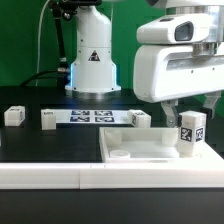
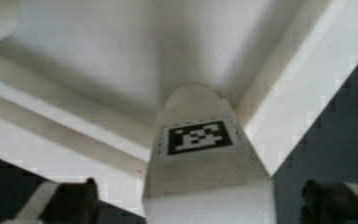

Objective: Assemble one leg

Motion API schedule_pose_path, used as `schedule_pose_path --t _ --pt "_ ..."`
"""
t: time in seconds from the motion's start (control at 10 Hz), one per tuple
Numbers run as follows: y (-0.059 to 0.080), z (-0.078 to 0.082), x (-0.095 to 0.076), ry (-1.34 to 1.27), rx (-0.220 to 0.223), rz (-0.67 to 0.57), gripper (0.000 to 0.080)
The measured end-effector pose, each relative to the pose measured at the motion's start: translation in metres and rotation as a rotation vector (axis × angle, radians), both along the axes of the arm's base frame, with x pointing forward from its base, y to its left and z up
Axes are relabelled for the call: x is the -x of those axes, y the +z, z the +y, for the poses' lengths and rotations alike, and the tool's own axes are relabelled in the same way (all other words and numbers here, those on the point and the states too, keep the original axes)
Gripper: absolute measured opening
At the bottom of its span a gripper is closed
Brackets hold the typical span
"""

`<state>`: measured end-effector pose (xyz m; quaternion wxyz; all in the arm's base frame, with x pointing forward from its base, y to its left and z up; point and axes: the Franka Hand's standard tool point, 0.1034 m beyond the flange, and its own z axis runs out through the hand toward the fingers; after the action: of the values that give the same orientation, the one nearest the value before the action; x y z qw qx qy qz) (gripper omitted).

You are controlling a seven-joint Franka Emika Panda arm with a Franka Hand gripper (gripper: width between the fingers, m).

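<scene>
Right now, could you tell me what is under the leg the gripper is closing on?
Below the leg lies the flat white plate. Whether the leg's base touches it cannot be seen; the gripper is closing around its top.

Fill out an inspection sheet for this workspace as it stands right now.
Surface: black table, with the marker board lying flat on it.
Job's things: the leg upright between the fingers, over the large white plate; its tag faces the wrist camera.
Clutter: three small white parts in a row along the marker board.
Grippers: gripper closing on the leg.
Cables: a black one and a white one at the robot base behind the table.
Surroundings: white robot base behind the table.
</scene>
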<state>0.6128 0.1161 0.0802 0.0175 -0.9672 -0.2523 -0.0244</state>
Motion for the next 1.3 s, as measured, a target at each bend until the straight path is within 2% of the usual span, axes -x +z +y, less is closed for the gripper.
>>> schedule_pose_path --t 0.1,0.2,0.4,0.6,1.3 --pt "-0.0001 0.0002 0.0 -0.015 -0.001 0.001 0.0352" --pt "-0.0001 0.0001 0.0001 -0.033 -0.002 0.002 0.0291" --pt "-0.0004 0.0006 0.0002 -0.127 -0.015 0.008 0.0291" --pt "-0.0008 -0.0006 -0.0001 -0.405 -0.043 0.028 0.0291" --pt "-0.0024 0.0023 -0.0021 -1.249 -0.089 0.046 0.0292"
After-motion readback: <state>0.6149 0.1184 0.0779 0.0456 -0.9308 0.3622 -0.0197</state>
